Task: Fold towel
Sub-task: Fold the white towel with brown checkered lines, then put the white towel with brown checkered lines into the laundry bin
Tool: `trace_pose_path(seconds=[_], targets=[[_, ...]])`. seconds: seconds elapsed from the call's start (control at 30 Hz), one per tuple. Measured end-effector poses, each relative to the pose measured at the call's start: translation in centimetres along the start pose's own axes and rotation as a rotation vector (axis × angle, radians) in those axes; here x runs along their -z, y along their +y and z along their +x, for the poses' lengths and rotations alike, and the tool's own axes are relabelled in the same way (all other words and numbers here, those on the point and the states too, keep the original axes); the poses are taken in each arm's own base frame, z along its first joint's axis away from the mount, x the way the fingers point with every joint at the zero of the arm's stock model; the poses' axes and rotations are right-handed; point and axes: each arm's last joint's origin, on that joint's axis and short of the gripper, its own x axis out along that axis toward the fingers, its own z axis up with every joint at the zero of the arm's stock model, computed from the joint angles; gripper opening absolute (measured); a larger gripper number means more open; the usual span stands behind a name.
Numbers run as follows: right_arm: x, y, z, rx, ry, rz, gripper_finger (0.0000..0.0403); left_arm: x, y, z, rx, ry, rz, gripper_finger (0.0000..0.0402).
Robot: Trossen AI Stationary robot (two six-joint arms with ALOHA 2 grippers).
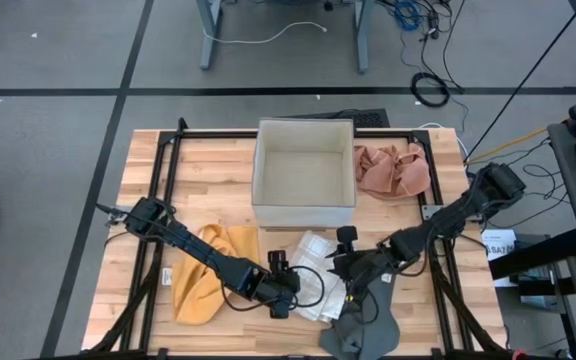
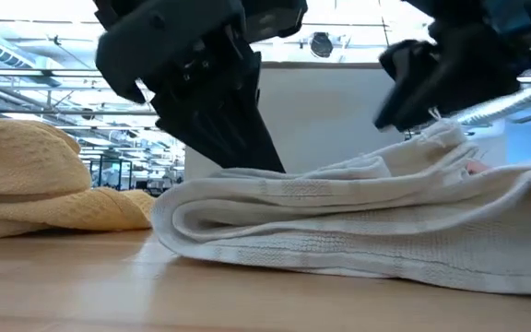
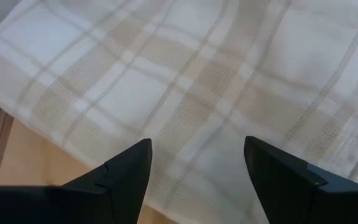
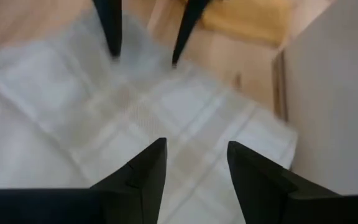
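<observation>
- White plaid towel (image 1: 315,272): you see it lying crumpled near the table's front, between both grippers.
- Left gripper (image 3: 194,168): fingers spread, over cloth, holding nothing.
- Right gripper (image 4: 194,163): parted, empty.
- High view and low view both show you the box (image 1: 304,172).

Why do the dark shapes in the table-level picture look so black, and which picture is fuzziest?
Low view: bright room behind leaves both arms as dark silhouettes above the white towel. Right wrist view: fuzziest, towel plaid smeared. Left wrist view: weave crisp. High view: even light.
</observation>
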Motion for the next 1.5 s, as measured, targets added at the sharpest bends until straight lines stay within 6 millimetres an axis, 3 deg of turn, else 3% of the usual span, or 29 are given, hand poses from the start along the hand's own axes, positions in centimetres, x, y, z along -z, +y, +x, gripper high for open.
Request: trace_pose_path(seconds=[0.23,0.63,0.8,1.07,1.2,1.5], targets=[[-0.5,-0.7,1.3,0.023,-0.041,-0.011,0.0160,0.0,0.5,1.1,-0.004,0.000,-0.001,0.0263],[1.6,-0.7,4.9,0.056,0.089,-0.036,0.0160,0.4,0.6,2.1,-0.015,0.024,0.003,0.0263],[1.3,0.1,4.1,-0.026,0.073,-0.048,0.0160,0.3,0.6,1.6,-0.042,0.012,0.030,0.0263],[0.0,3.2,1.6,-0.376,-0.050,-0.071,0.0160,-0.2,0.2,0.7,-0.027,-0.030,0.078,0.0263],[0.2,4.6,1.4,-0.409,-0.078,-0.126,0.0165,-0.5,-0.4,0.0,-0.006,-0.068,0.115,0.0263],[0.1,5.8,2.2,-0.425,-0.141,-0.130,0.0262,-1.2,-2.3,-2.0,0.162,-0.144,0.125,0.0264]])
